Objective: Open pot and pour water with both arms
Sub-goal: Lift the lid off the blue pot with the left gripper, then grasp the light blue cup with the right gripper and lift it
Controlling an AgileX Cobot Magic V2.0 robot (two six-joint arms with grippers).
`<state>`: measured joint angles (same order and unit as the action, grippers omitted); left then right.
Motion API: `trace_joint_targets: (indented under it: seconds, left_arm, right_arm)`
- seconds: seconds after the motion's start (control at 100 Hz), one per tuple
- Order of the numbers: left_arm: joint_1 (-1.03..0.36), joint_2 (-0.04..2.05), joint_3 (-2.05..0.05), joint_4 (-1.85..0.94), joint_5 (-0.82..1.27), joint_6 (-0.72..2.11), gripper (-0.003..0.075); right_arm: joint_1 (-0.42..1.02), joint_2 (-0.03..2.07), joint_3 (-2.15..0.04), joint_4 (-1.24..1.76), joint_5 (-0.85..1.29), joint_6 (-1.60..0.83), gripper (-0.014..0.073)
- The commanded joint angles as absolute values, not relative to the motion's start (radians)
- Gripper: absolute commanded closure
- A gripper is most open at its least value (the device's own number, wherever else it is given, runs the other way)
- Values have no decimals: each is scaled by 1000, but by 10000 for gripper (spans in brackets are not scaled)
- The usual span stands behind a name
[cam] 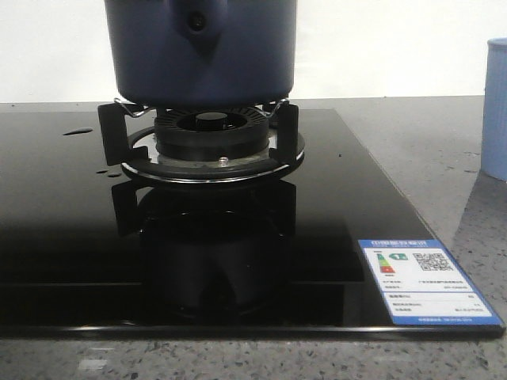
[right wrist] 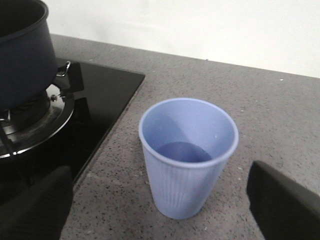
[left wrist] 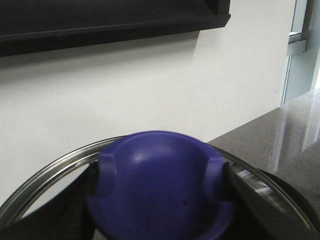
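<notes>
The dark navy pot stands on the gas burner, its handle mount facing me; its top is cut off by the front view. It also shows in the right wrist view. My left gripper is shut on the blue knob of the glass lid, whose steel rim curves around it. I cannot tell whether the lid rests on the pot. My right gripper is open, with one finger on each side of the pale blue cup, not touching it. Neither gripper shows in the front view.
The burner sits on a glossy black hob with a label sticker at its front right corner and water drops at the left. The cup stands on the grey speckled counter right of the hob. A white wall is behind.
</notes>
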<state>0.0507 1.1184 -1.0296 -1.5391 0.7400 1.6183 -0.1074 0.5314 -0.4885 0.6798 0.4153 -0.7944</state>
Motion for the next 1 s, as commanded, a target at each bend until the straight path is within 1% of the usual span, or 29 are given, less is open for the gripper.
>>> trace_joint_targets:
  seconds: [0.0, 0.1, 0.15, 0.29, 0.42, 0.65, 0.85, 0.99]
  left_arm:
    - [52, 1094, -1059, -1625, 740, 1608, 438]
    - [52, 1094, -1059, -1627, 740, 1608, 438]
    - [52, 1094, -1059, -1631, 740, 1608, 438]
    - [52, 1094, -1059, -1633, 740, 1608, 438]
    - [52, 1094, -1059, -1633, 740, 1608, 438]
    - [52, 1094, -1059, -1661, 745, 1608, 438]
    - [52, 1094, -1059, -1661, 752, 1608, 438]
    - [52, 1094, -1059, -1661, 764, 1608, 438]
  right_arm:
    - [-106, 483, -435, 734, 279, -805, -42]
    - [-106, 453, -335, 838, 140, -805, -42]
    - [-106, 453, -304, 861, 114, -805, -42]
    - [-104, 453, -288, 884, 169, -805, -42]
    - [-104, 453, -288, 884, 168, -806, -42]
    - [-42, 455, -290, 884, 125, -806, -42]
    - [25, 501, -290, 886, -48, -813, -42]
    - [34, 536, -297, 899, -25, -813, -42]
